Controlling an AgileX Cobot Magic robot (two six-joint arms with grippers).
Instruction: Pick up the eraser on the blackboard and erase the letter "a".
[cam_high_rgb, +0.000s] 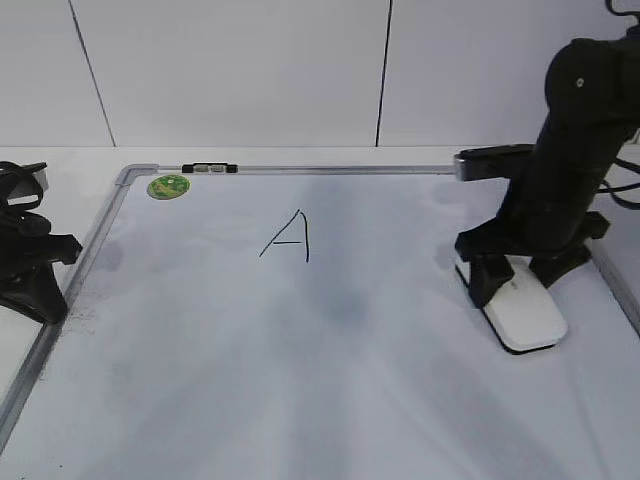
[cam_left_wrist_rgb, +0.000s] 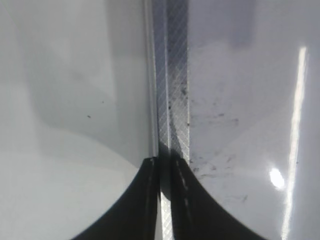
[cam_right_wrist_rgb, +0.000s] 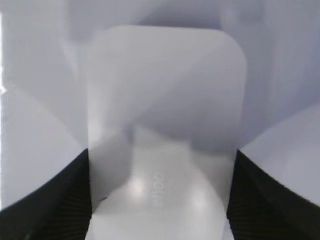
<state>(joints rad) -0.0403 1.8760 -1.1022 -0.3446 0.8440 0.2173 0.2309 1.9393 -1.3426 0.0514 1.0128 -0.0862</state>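
Observation:
The eraser (cam_high_rgb: 525, 310) is a white oblong block lying flat on the right part of the whiteboard (cam_high_rgb: 300, 390). My right gripper (cam_high_rgb: 518, 282) straddles its far end, with a finger pressed against each long side. In the right wrist view the eraser (cam_right_wrist_rgb: 165, 115) fills the space between the two black fingers of that gripper (cam_right_wrist_rgb: 160, 200). No small letter "a" shows in any view. My left gripper (cam_high_rgb: 45, 270) rests at the board's left edge, shut and empty; in the left wrist view it (cam_left_wrist_rgb: 165, 162) hangs over the grey frame (cam_left_wrist_rgb: 172, 75).
A larger capital "A" (cam_high_rgb: 290, 238) is drawn on the board's upper middle. A round green magnet (cam_high_rgb: 168, 186) sits at the top left corner, next to a black clip (cam_high_rgb: 210, 168) on the top frame. A faint grey smudge (cam_high_rgb: 345, 305) marks the board's centre.

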